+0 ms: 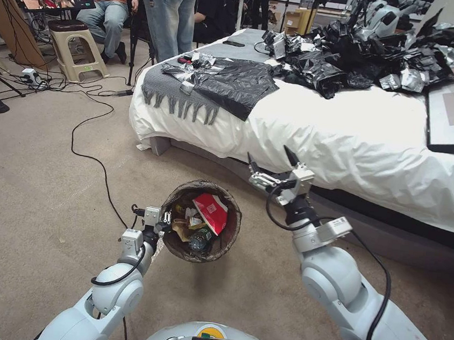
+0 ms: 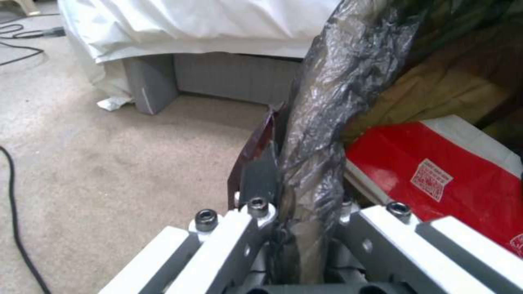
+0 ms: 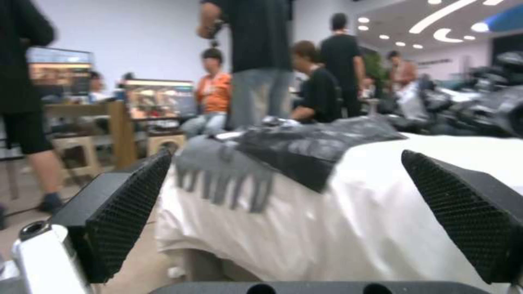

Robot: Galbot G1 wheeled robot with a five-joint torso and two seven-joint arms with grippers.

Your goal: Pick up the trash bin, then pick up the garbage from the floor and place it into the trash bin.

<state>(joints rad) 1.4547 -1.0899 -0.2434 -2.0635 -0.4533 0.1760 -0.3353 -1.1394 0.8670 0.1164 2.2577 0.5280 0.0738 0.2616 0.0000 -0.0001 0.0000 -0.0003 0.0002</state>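
The trash bin [image 1: 228, 235], lined with a dark bag, hangs above the carpet floor [image 1: 32, 171] in the head view. My left gripper [image 1: 163, 222] is shut on its left rim; the left wrist view shows the bag-covered rim [image 2: 321, 134] pinched between the fingers. Inside the bin lies garbage: a flat red packet [image 1: 210, 211] [image 2: 436, 171], brown paper [image 1: 182, 229] and a green-labelled bottle [image 1: 200, 238]. My right gripper [image 1: 271, 161] stands open in the air to the bin's upper right, near the bed's side. Its black pads [image 3: 122, 220] hold nothing.
A white bed [image 1: 349, 134] fills the right and back, with a heap of black plastic bags [image 1: 357, 59] and a grey throw [image 1: 175, 91] on it. A black cable [image 1: 86, 150] snakes over the carpet on the left. People and a stool [image 1: 75, 46] stand at the back left.
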